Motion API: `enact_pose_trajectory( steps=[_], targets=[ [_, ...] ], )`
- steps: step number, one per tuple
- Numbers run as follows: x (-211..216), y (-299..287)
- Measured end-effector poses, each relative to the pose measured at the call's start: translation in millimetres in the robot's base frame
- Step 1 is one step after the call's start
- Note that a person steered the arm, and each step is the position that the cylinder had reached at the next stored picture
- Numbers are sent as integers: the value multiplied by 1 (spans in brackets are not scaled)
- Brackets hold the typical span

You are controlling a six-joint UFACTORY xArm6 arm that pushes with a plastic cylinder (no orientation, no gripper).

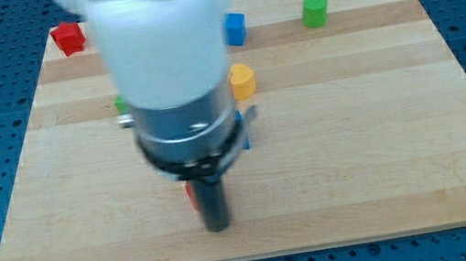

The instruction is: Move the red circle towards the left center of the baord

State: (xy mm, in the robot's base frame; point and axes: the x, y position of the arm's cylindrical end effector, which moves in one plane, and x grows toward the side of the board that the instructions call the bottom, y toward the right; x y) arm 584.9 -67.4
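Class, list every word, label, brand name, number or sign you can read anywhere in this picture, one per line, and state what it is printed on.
None: no readable text shows anywhere.
The wooden board is plain.
The blocks carry no marks: red block, blue block, green cylinder, yellow block.
The white arm housing is blurred and shows no lettering.
My tip is plain dark, beside a mostly hidden red piece.

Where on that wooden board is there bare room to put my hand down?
Bare wood spans the view's right half below the green block, and the bottom-left corner. It is crowded mid-board, where my tip sits beside a red block, and near the yellow block.
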Motion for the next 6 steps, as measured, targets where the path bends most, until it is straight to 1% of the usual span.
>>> enact_pose_trajectory(
  steps=[1, 2, 3, 4, 5, 6],
  targets=[
    [2, -8],
    [7, 45],
    [-9, 68],
    [-17, 25],
    [-18, -44],
    [-15, -55]
  ],
)
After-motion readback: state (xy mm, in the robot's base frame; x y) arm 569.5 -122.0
